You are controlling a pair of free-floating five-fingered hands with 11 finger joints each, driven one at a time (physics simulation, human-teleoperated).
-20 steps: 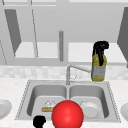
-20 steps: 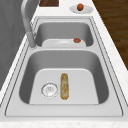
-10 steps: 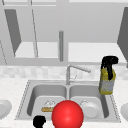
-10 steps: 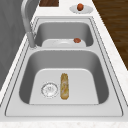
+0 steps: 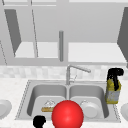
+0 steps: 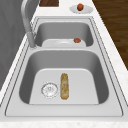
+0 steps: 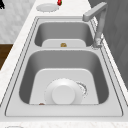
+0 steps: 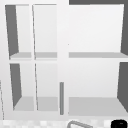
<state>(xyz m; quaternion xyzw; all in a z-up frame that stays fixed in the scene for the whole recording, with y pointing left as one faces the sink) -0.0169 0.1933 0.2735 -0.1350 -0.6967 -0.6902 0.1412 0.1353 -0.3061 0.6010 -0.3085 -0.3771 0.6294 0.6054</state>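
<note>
The open wall cabinet [image 5: 95, 52] fills the space above the counter. Below it lies the double sink [image 5: 67, 83], with its faucet [image 5: 75, 70] swung toward 3 o'clock over the right basin. A red ball [image 5: 67, 115] sits at 6 o'clock of the front view, before the sink's front rim.

The spray bottle [image 5: 112, 93] is at the sink's right edge, at 4 o'clock from the faucet. It stands upright, long axis running 12 to 6, top at 12. Whether its base touches the counter I cannot tell. The right hand [image 5: 115, 75] grips it from above, fingers curled round the neck and draped down its side.

With so high a grip, the bottle would likely be best kept plumb and moved slowly, so the heavy bottom does not swing.

A white plate [image 7: 63, 93] lies in the right basin and a bread stick [image 6: 64, 86] in the left, beside the drain. The left hand [image 5: 39, 121] hangs at 7 o'clock; I cannot tell its pose.
</note>
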